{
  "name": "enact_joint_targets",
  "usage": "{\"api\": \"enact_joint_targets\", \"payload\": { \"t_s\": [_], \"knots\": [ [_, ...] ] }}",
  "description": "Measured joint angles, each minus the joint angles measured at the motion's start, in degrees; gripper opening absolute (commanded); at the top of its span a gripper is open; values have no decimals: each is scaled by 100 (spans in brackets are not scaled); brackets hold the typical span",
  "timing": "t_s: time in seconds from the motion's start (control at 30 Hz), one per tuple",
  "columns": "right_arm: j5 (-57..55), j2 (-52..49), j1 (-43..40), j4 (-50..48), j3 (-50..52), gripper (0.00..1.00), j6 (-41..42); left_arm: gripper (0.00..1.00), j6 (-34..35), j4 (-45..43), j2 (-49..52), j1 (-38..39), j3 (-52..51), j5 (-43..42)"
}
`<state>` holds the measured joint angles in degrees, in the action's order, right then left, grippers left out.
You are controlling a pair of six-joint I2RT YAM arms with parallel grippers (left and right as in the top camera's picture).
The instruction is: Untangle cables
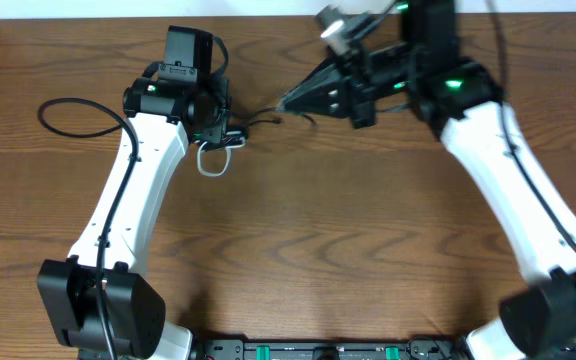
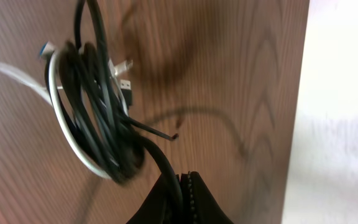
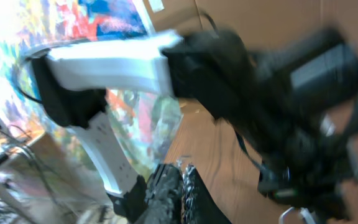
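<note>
The cables (image 2: 92, 118) are pinched in the left gripper (image 2: 186, 178), likely as an anchor; beside them the right gripper (image 1: 288, 101) is pressed shut.

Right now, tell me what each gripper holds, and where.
Left gripper is shut on a black cable where it leaves the bundle. Right gripper is shut; whether it pinches anything cannot be told.

Bare wooden table (image 1: 328, 240) between the arms, open to passage; left arm (image 1: 128, 190) and right arm (image 1: 513, 170) wall its sides; far middle barred by cable bundle (image 1: 216, 145) hanging at left gripper (image 2: 188, 180), and black strand (image 1: 263, 118) running toward right gripper (image 1: 288, 101).
</note>
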<state>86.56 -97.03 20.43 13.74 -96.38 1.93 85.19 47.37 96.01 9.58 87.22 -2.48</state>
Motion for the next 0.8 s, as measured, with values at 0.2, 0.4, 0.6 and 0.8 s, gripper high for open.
{"api": "enact_joint_targets", "payload": {
  "t_s": [0.2, 0.4, 0.6, 0.8],
  "knots": [
    [188, 946, -752, -866, -33, 1, 981, 7, -302, 42, 0, -7, 0, 284],
    [219, 1436, -1541, -691, -33, 2, 1537, 7, -444, 42, 0, -7, 0, 354],
    [76, 1342, -1604, 426, -35, 10, 1381, 7, -448, -107, 0, -7, 0, 389],
    [-1373, 846, -1438, 2341, -24, 33, 763, 7, -444, -846, -219, -7, 2, 162]
  ]
}}
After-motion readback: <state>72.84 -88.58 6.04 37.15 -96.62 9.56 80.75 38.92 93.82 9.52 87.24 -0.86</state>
